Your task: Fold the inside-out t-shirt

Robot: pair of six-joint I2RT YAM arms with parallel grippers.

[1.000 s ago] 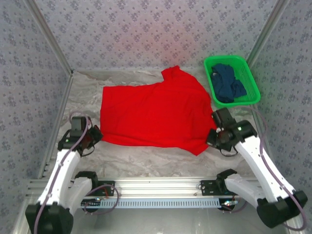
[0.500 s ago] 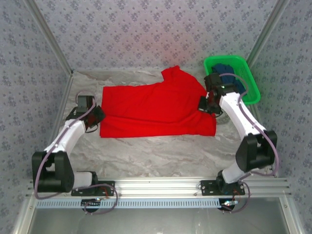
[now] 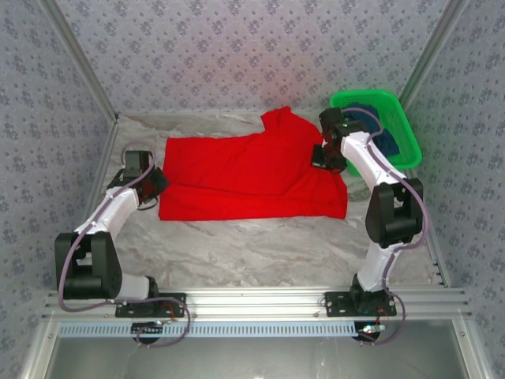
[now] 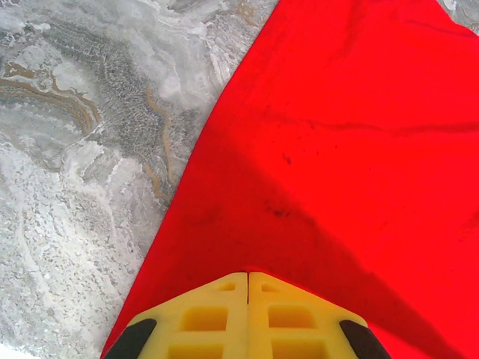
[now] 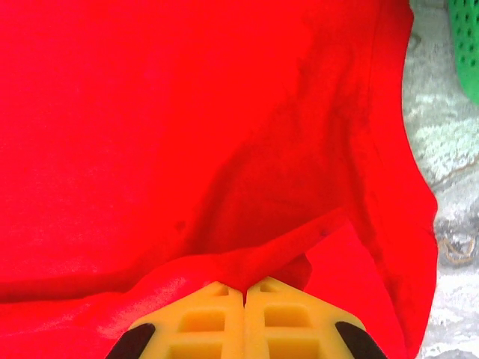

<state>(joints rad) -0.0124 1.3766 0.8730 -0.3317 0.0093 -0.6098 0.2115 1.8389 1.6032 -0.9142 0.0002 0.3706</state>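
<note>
Between left end effector and right end effector, the inside-out t-shirt.

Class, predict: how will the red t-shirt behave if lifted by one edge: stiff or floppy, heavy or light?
Probably floppy: the t-shirt bunches into folds at the right tool. Likely light, being thin and lying flat on the table.
</note>
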